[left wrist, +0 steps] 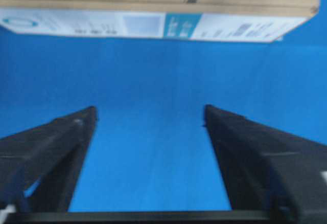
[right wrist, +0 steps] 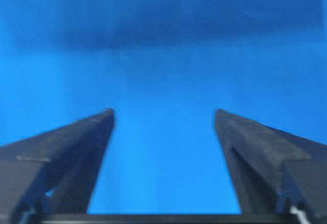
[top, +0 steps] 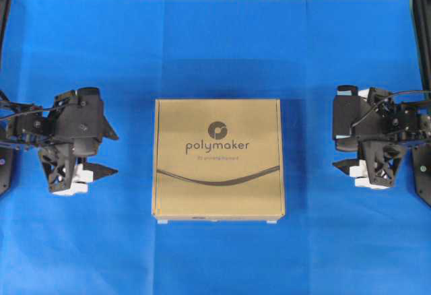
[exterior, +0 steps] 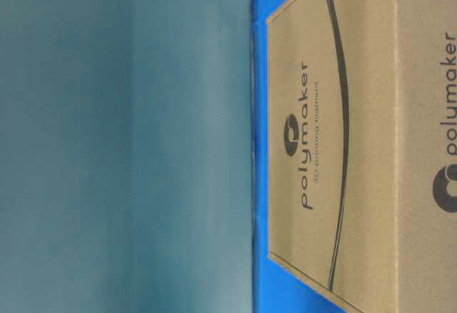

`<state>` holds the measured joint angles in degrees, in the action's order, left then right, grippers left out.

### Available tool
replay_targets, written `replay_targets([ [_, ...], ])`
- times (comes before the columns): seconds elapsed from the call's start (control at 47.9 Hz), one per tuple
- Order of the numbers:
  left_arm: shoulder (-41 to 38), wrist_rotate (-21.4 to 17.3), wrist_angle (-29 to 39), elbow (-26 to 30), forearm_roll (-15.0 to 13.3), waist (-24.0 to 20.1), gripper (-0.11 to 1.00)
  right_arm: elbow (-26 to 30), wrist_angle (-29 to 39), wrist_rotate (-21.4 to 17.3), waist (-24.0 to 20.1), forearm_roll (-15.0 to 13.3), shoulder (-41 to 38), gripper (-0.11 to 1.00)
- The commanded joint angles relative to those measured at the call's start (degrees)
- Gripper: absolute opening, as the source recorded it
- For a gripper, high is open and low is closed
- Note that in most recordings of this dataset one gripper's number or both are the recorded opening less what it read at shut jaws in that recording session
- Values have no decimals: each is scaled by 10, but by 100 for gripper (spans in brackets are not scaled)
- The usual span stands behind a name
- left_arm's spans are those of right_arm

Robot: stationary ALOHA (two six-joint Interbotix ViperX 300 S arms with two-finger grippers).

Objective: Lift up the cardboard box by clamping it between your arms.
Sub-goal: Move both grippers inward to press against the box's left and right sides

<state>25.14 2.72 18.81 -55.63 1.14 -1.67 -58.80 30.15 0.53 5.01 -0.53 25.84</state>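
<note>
Where it lies flat on the blue cloth [top: 215, 39], the cardboard box [top: 217, 158] is seen roughly square, lettering upright in the overhead view. It sits between the left gripper [top: 111, 152] and right gripper [top: 340, 150], apparently touching neither; both are spread wide, holding nothing.

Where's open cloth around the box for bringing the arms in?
Bare blue cloth lies between the left gripper and the box, likewise between box and right gripper. Above and below the box it is also bare. Both grippers are open, apart from the box.
</note>
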Motion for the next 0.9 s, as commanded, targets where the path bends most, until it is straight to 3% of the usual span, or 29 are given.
replay_targets([
  [0.0,-10,-1,-9,3,1,-5,87,11,-19,5,4,-2,-13,98],
  [0.104,-32,-3,-44,-4,1,-13,80,12,-42,7,4,-2,-40,98],
  [0.355,-105,-3,-120,-4,1,-26,86,25,-103,14,4,-2,-115,98],
  [0.877,-200,-5,-98,85,1,-33,86,109,-148,19,3,-2,-231,98],
])
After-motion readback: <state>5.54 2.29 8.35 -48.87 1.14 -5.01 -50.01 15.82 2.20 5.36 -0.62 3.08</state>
